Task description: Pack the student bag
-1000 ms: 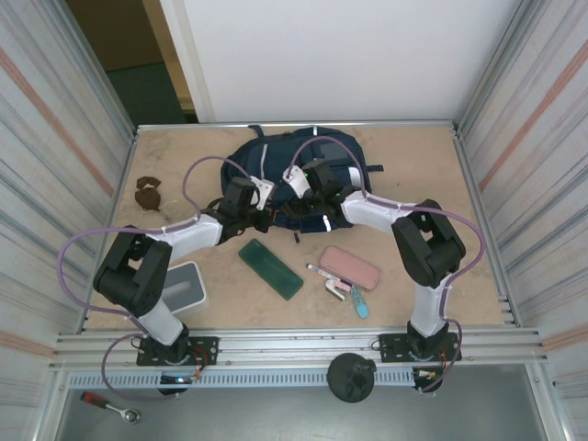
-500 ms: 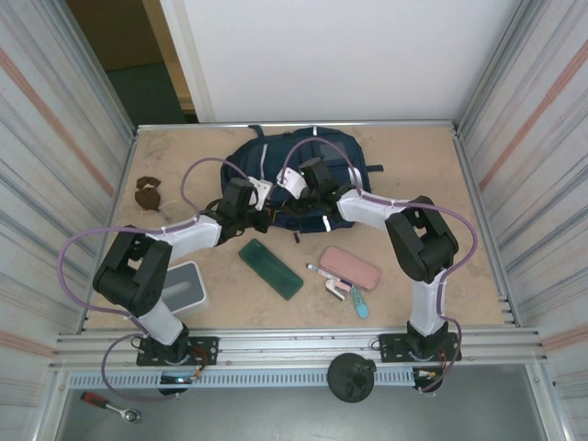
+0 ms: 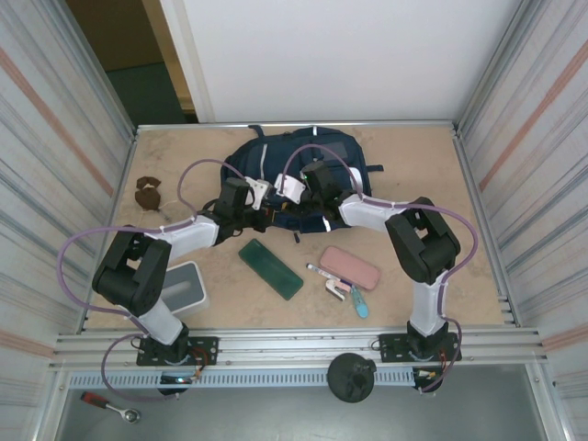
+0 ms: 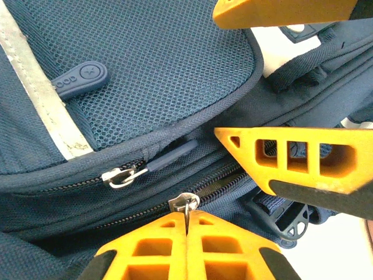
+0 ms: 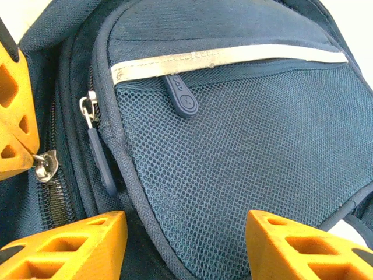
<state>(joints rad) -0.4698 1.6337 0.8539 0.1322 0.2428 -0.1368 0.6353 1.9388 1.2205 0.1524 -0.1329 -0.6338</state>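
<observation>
The student bag [image 3: 335,152] lies flat at the far middle of the table [image 3: 432,184], front face up, and both my arms reach in over its near edge. My left claw [image 4: 187,219] is pinched tight on the metal zipper pull [image 4: 186,203] of the lower zip track, fingers pressed together with the tab gripped between them. Just above it a second zip runs alongside, and its silver slider [image 4: 122,175] has a long blue tab lying free. My right claw [image 5: 186,220] stands wide, a finger on either side of the mesh pocket [image 5: 245,157], gripping nothing; whether the pads touch the fabric I cannot tell. Across the top of that pocket runs a pale reflective stripe [image 5: 233,56], with a small blue rubber tab [image 5: 182,96] just under it. Out from the bag now: nearer to me on the table lies a green case [image 3: 271,268], slanted. Right of it is a pink pouch [image 3: 349,266], with a few pens [image 3: 344,287] just beside its near left end. Near left sits a white box [image 3: 188,285], and off at the left a small brown thing [image 3: 147,193], well apart from the rest.
</observation>
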